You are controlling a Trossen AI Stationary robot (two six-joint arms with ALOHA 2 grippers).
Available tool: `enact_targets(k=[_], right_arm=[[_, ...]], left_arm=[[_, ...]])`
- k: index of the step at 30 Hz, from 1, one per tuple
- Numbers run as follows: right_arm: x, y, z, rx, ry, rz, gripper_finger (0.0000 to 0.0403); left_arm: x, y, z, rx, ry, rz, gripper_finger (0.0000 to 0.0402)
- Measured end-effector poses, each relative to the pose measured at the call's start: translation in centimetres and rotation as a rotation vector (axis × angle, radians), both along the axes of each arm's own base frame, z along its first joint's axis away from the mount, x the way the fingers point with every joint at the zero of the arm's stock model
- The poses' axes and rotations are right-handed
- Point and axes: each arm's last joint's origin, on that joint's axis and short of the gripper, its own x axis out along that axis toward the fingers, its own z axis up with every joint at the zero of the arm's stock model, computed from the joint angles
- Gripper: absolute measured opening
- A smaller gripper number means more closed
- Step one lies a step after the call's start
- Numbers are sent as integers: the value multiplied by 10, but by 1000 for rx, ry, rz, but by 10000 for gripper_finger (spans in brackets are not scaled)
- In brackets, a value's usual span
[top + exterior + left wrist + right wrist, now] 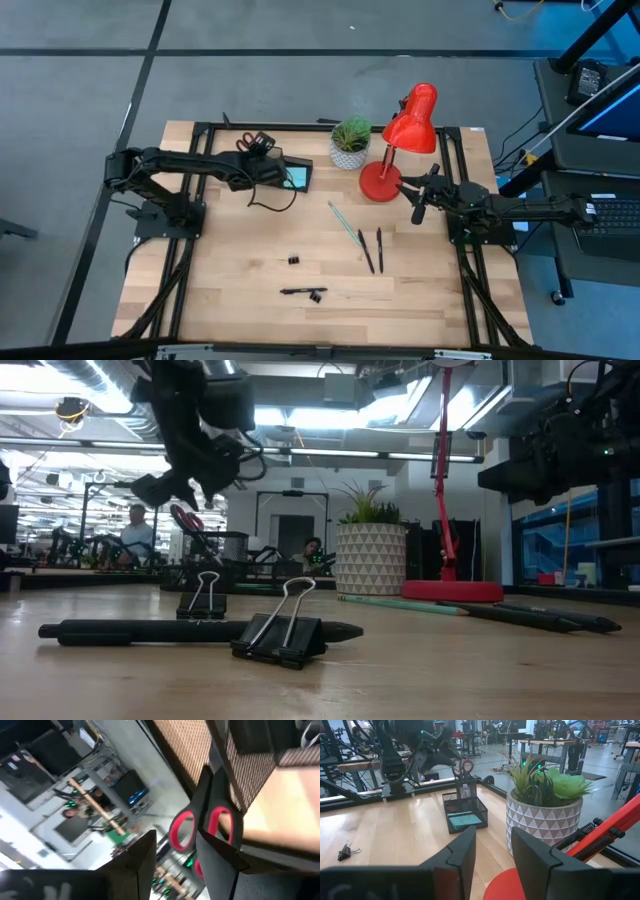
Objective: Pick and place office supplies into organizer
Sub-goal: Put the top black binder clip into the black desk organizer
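Note:
The black mesh organizer (465, 812) sits at the table's far left-centre, with the light-blue notepad (465, 820) lying in its low tray. The red-handled scissors (464, 769) stand in its tall cup with the handles (200, 827) up. My left gripper (175, 865) hovers open just above and beside those handles; I see no contact. On the bare wood lie a teal pencil (340, 218), two black pens (372, 250), a third pen (298, 291) and two binder clips (296, 260). My right gripper (492, 855) waits open and holds nothing, beside the lamp base.
A red desk lamp (395, 150) and a potted plant (350, 142) stand at the far centre-right, close to my right gripper (418, 205). A black frame (200, 130) borders the table. Open wood lies between the organizer (297, 178) and the pens.

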Motion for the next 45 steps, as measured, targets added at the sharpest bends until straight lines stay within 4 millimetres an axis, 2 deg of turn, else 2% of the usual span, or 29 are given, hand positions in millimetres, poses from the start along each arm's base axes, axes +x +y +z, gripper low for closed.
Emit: enact_targets(k=[8, 12, 18, 20, 23, 30, 37, 41, 45], right_arm=[[0, 0, 0, 0, 0, 0, 127], [0, 0, 0, 0, 0, 0, 127], [0, 0, 0, 0, 0, 0, 127], [0, 0, 0, -1, 0, 0, 127], [0, 0, 0, -3, 2, 0, 127], [0, 0, 0, -4, 2, 0, 127], [0, 0, 0, -4, 4, 0, 127], [0, 0, -1, -2, 12, 1, 127], [0, 0, -2, 7, 18, 1, 127]], left_arm=[[3, -4, 24, -234, -278, 178, 133], [6, -11, 38, -500, -453, 283, 128], [21, -32, 43, -1076, -651, 358, 114], [27, -39, 43, -1192, -720, 391, 110], [38, -53, 41, -1252, -796, 402, 107], [55, -87, 13, -1317, -813, 438, 109], [74, -117, -30, -1317, -714, 575, 107], [84, -130, -52, -1393, -632, 597, 111], [88, -136, -62, -1422, -613, 623, 113]])
